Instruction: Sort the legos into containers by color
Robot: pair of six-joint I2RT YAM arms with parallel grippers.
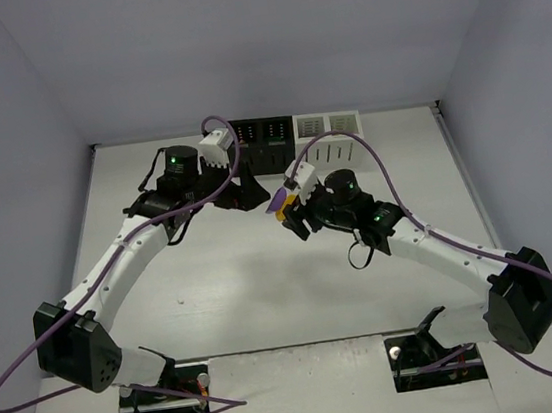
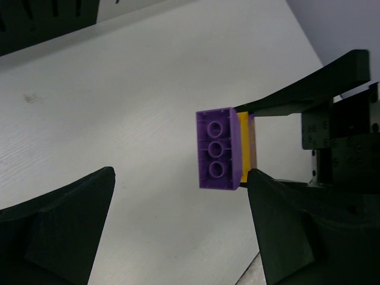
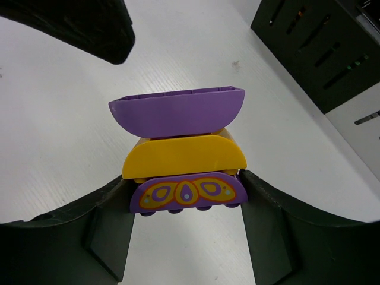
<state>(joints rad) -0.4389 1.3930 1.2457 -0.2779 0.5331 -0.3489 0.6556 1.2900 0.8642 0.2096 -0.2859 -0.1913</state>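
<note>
While my right claw [image 3: 184,181] clamps the base of the purple-and-yellow stack [image 3: 181,154] above the desk [image 1: 227,303], my left claw [image 2: 178,178] gapes wide just beside it, presumably to pull the colours apart; bins [image 1: 293,136] stand beyond.

Top view: my left wrist camera [image 1: 217,148] covered part of the leftmost black bin of the containers [image 1: 275,156]. What lay inside any bin was too small to tell. The lego stack [image 3: 178,148] showed there only as a purple-orange speck.

Left wrist view: both fingers of my left gripper [image 2: 181,171] ran off the bottom edge. A black bin was cut by the top-left corner. The yellow brick [image 2: 243,148] sat mostly behind the purple brick [image 2: 217,148]. My right gripper [image 3: 184,178] ran off the right edge.

Right wrist view: the stack's underside was unseen. The bins were cut by the right edge, and one left finger by the top.
</note>
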